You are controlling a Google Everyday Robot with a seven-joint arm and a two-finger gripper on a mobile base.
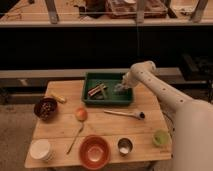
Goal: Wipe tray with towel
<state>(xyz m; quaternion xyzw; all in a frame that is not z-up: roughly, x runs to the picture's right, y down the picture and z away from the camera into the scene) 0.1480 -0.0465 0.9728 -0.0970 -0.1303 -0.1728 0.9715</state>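
Green plastic tray [92, 102] sits at the back centre of a wooden table [145, 127], its long side parallel to the table's rear edge. The white robot arm [160, 90] reaches in from the right, and the gripper [121, 87] is lowered into the tray's right half, close to the right wall. The gripper's pale grey fingers are above the tray floor. Whether the hand is spread, pressed together or pinching a cloth cannot be told from this view.

In the left half of the tray lie several small stick-like items [97, 90], brown and reddish, resting at an angle on the floor of the tray.

On the table in front of the tray, a long-handled utensil [124, 114] lies roughly parallel to the tray's front wall, its dark end pointing right. An orange fruit [80, 114] sits near the tray's front left corner, with a spoon [76, 137] lying diagonally just below it. A dark bowl [45, 108] with contents stands at the left edge, and a small yellow item [58, 98] lies behind it. Along the front edge stand a white bowl [40, 149], a red bowl [95, 151], a small metal cup [124, 146] and a green cup [160, 138].
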